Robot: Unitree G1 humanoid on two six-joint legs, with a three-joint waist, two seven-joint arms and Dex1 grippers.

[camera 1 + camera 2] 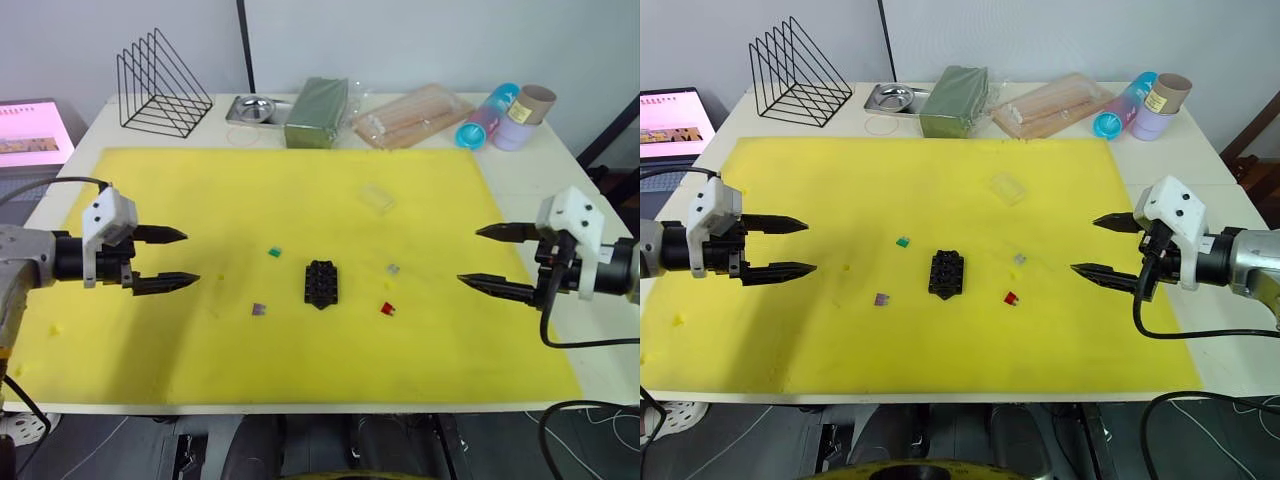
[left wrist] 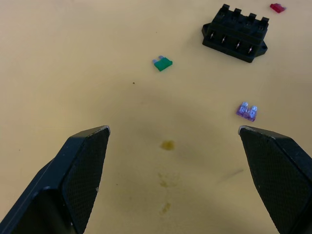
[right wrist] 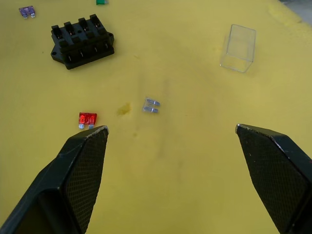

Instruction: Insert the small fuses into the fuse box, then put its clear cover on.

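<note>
While both pincers hover with fingers spread wide and empty, the left pincer (image 1: 172,259) sits at mid-left of the frame and the right pincer (image 1: 486,256) at mid-right. Centre frame, the fuse box (image 1: 320,283) lies on the yellow mat (image 1: 200,360), with the green fuse (image 1: 274,252), purple fuse (image 1: 259,309), red fuse (image 1: 387,309) and grey fuse (image 1: 393,269) scattered around it. Up and right of the box lies the clear cover (image 1: 377,196).

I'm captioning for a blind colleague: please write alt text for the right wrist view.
Two open black gripper fingers frame a yellow mat holding a small black slotted fuse box, a red fuse, a pale grey fuse and a clear rectangular plastic cover.
</note>
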